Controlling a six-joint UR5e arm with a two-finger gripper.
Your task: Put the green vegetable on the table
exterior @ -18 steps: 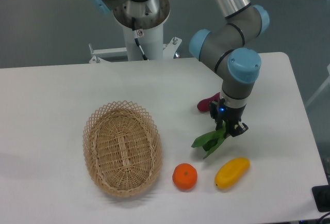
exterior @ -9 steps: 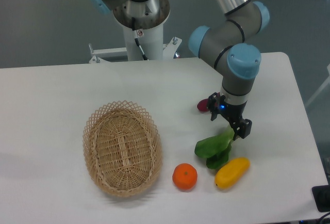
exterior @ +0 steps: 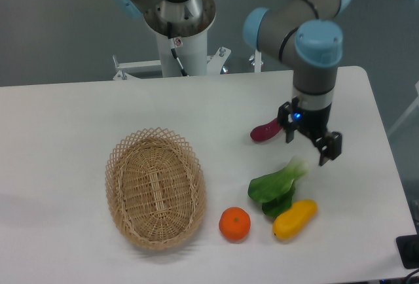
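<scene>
end effector (exterior: 308,144): spread wide, holding nothing | green vegetable (exterior: 275,184): lying on table (exterior: 78,120)

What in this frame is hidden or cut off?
- Eggplant-like piece: its right end is behind the gripper.
- Green vegetable: its lower leaf tips are covered by the yellow fruit.
- Arm: its upper links are cut by the top edge.
</scene>
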